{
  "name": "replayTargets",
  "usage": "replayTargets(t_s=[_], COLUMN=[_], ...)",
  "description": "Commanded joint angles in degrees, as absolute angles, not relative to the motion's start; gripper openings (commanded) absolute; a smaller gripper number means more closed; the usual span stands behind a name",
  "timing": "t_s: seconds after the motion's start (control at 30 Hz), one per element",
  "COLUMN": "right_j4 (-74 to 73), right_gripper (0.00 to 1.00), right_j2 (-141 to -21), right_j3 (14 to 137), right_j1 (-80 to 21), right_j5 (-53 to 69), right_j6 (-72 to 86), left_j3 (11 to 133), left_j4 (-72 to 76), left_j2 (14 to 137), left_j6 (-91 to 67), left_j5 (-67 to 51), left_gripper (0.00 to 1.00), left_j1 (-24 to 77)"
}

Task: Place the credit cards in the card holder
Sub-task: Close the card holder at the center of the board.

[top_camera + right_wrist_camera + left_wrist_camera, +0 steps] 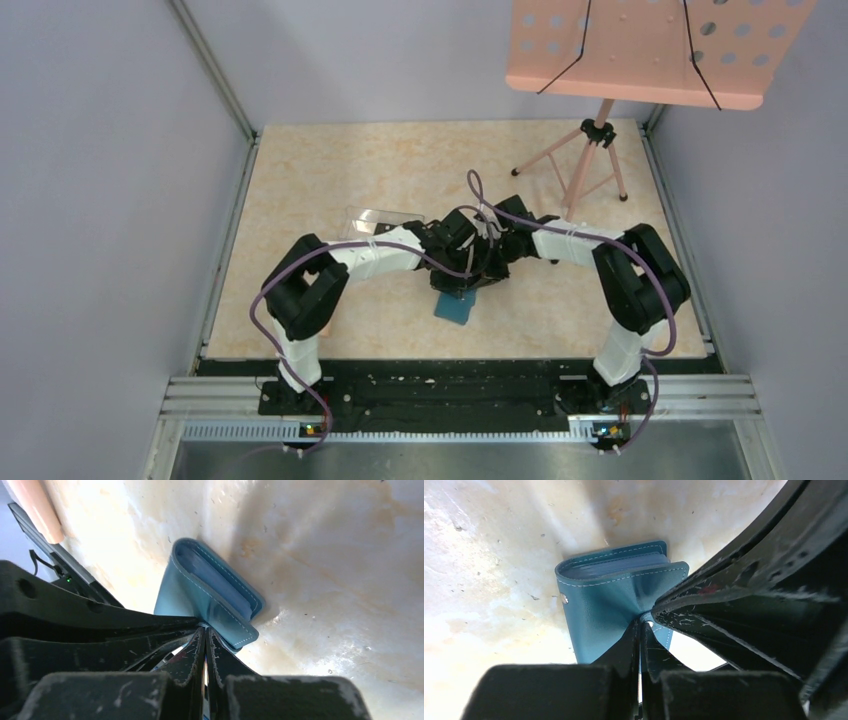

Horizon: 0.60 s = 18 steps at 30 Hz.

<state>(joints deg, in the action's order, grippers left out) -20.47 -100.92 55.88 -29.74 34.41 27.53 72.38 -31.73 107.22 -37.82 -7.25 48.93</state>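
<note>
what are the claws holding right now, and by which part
The card holder: the left claw pinches the free edge of its top cover. The right claw is shut against that same edge; a grip there cannot be told.

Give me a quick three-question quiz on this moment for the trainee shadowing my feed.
1. True or false: the left gripper stands wide open.
2. Multiple choice: where do the left gripper and the right gripper meet? A) on a clear box B) at the cover of the card holder C) on a tripod leg
3. Short answer: what stands at the far right of the table?
Key: 1 false, it is shut. 2 B. 3 the pink music stand.
</note>
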Motion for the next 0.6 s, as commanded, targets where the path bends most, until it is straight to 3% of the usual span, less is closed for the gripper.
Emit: replayTargets(t_s=[0.0,0.57], right_j4=[-16.71,-20.00], right_gripper=[0.00,0.00], right_j2=[-97.59,-101.72], right_j3=[55.66,55.54], right_j1=[-29.10,-29.32], right_j5=[34.59,33.29], right_j6=[28.15,26.43], left_j3=[72.64,72.13], left_j4=[-35.08,-34.92], left_j2=[105.71,101.83], left_j6=[-37.73,-38.45], left_j5=[-6.35,-5.73], left_gripper=[0.00,0.00], left_j1=[49.75,49.75])
